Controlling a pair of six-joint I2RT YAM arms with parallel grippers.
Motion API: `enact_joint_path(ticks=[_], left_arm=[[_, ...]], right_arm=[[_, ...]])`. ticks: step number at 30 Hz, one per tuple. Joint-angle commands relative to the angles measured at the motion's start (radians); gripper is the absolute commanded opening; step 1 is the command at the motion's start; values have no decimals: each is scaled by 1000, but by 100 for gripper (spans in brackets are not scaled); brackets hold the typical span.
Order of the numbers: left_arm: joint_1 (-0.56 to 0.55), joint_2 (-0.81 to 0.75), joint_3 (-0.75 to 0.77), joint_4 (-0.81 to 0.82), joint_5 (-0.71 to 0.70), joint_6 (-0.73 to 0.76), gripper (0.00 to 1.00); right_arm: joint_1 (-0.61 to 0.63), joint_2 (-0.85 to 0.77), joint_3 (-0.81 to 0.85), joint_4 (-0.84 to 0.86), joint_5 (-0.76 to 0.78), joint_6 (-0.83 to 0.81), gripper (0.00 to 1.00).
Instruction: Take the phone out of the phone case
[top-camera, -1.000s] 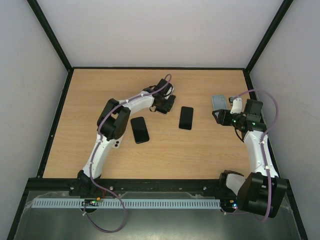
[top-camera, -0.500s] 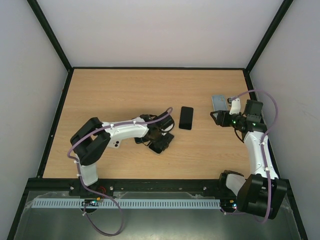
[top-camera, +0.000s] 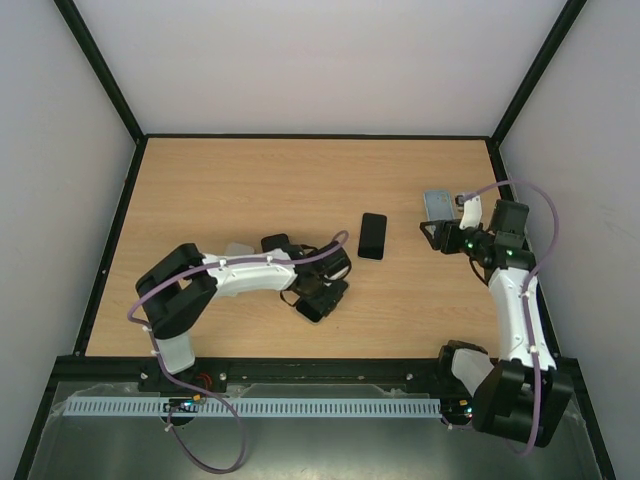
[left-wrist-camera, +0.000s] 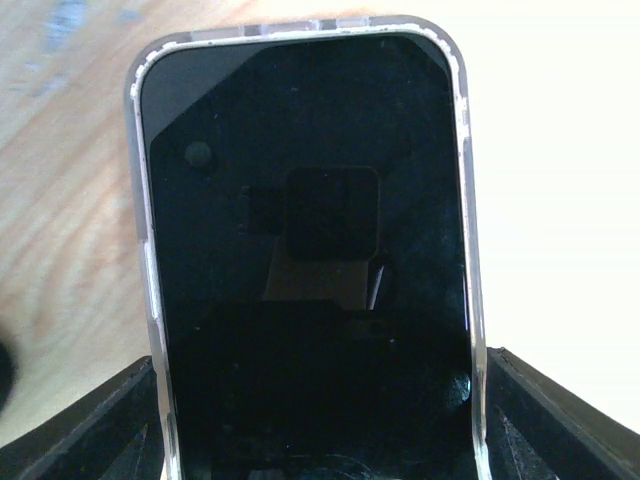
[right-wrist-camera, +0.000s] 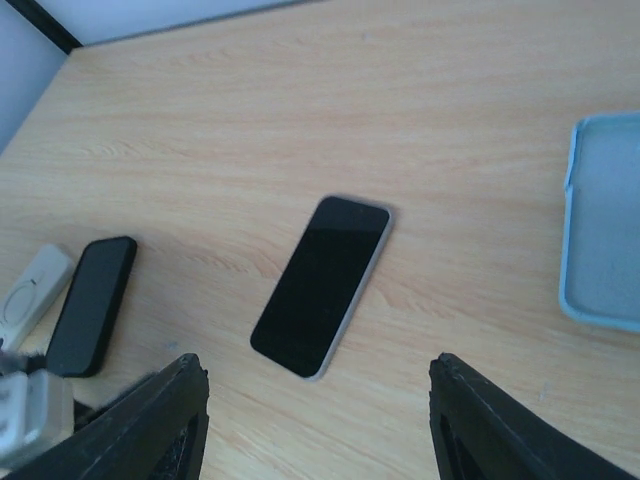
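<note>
My left gripper (top-camera: 320, 297) is shut on a phone in a clear case (left-wrist-camera: 305, 250). The black screen fills the left wrist view, with the clear rim down both sides and a black finger at each lower corner (left-wrist-camera: 560, 415). In the top view the cased phone (top-camera: 325, 298) sits low over the table's near middle. My right gripper (top-camera: 440, 236) is open and empty at the right. It hovers above the table, and its fingers (right-wrist-camera: 150, 425) frame bare wood.
A bare black phone (top-camera: 372, 236) lies at the table's middle and also shows in the right wrist view (right-wrist-camera: 322, 285). A pale blue empty case (top-camera: 437, 204) lies just beyond the right gripper. Another black phone (top-camera: 275, 243) is partly hidden under the left arm.
My left arm has swung from the far middle of the table toward the near middle, carrying the cased phone, and now covers most of the black phone there. The right arm has barely moved.
</note>
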Motion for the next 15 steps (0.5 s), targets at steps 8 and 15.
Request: enact_joint_path(ticks=[8,15], left_arm=[[-108,11,-61,13,-37,32,88],[-108,10,-82,-5,-47,-5,100]], right_arm=[[-3,-50,-33,66,-23,-25,61],[-2,-53,-15,72,-8,-63,61]])
